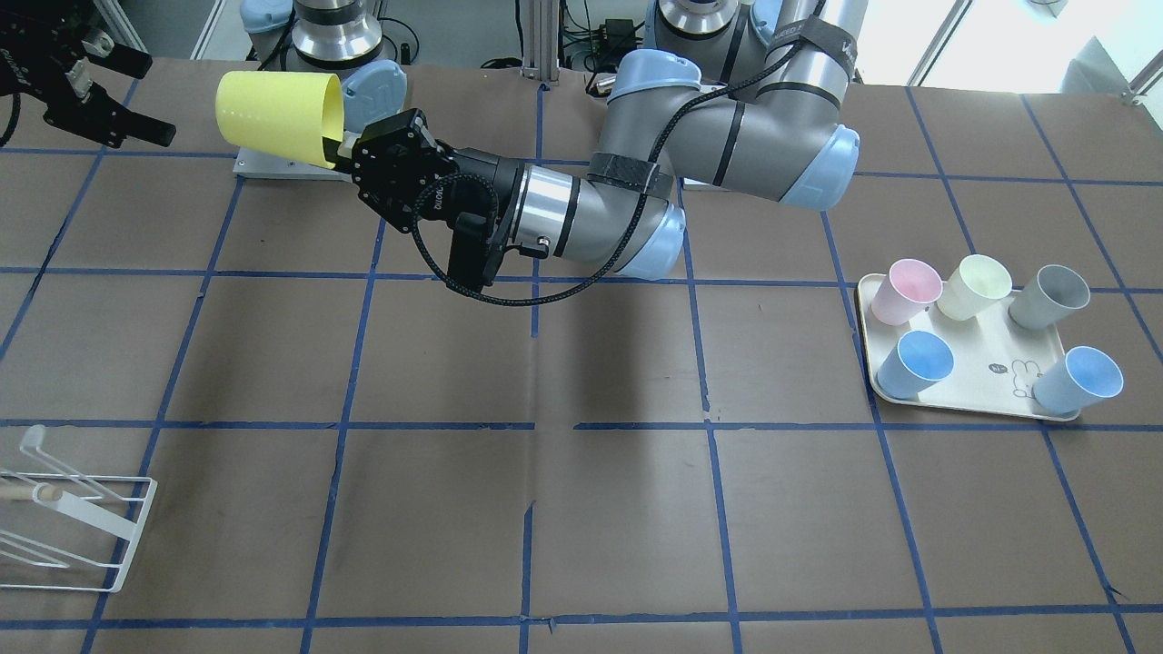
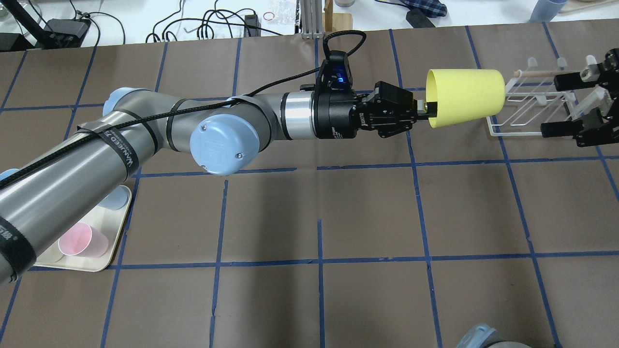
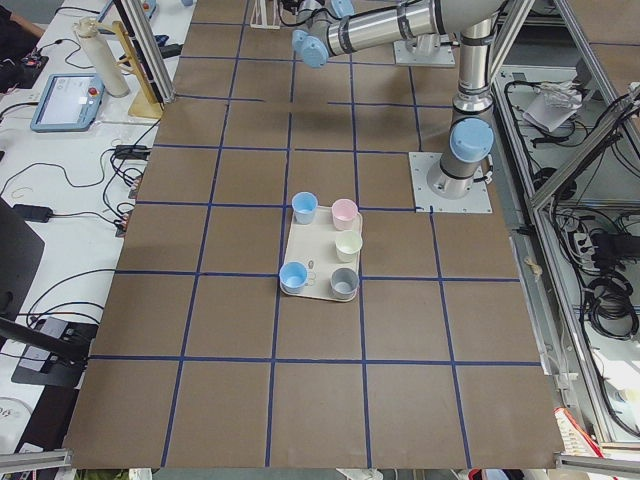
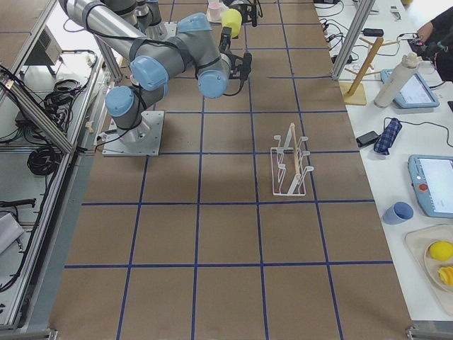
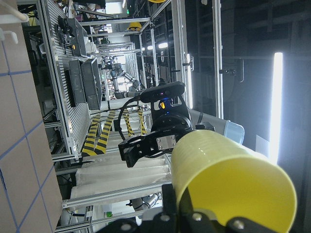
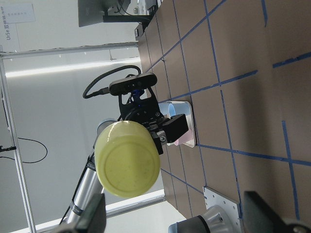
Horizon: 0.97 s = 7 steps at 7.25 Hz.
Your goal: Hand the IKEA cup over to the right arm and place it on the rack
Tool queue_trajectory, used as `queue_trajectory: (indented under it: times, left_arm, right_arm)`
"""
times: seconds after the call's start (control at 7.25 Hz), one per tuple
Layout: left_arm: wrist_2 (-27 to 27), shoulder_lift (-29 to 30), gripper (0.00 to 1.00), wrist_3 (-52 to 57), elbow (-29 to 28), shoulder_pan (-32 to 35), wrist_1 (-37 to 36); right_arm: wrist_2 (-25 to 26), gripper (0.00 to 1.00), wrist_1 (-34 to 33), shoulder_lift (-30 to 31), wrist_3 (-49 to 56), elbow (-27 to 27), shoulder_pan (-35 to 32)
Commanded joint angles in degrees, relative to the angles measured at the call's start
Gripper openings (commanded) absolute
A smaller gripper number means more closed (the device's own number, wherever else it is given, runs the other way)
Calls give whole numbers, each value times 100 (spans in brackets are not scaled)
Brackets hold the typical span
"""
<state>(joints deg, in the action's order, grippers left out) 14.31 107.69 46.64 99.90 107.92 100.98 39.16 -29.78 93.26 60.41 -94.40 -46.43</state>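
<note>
Holding: the left gripper [image 2: 425, 110] pinches the rim of the yellow cup [image 2: 466, 96], one finger inside the mouth and one outside.
Cup: in the air on its side above the table [image 1: 581, 363], base pointing at the right gripper [image 2: 551, 105].
Right gripper: fingers spread wide, nothing in them, just short of the cup's base and not touching it.
Rack [image 1: 82, 509]: white wire with a wooden dowel, standing on the table below and beyond the cup.
Writing: white letters on the left gripper's body look like ROBOTIQ; the white print on the black strap [image 2: 118, 145] round the left arm is too blurred to read; the tray [image 1: 986, 350] bears a small rabbit drawing.
Tray: holds pink, cream, grey and two blue cups.
Surface: brown paper marked in squares with blue tape.
Room: aluminium framing, loose cables, and side benches with screen tablets [image 3: 65, 100].
</note>
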Motion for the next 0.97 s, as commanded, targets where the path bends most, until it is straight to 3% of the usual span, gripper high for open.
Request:
queue_trajectory:
  times: [0.0, 0.28, 0.83]
  left_arm:
    - [19, 15, 0, 3, 3, 62, -88]
    - [19, 15, 0, 3, -6, 71, -96]
    - [238, 147, 0, 231, -14, 80, -219]
  right_arm:
    - [-84, 100, 199, -10, 15, -17, -15]
    - [-66, 100, 524, 16, 32, -9, -102]
    - [-311, 100, 560, 8, 24, -9, -559]
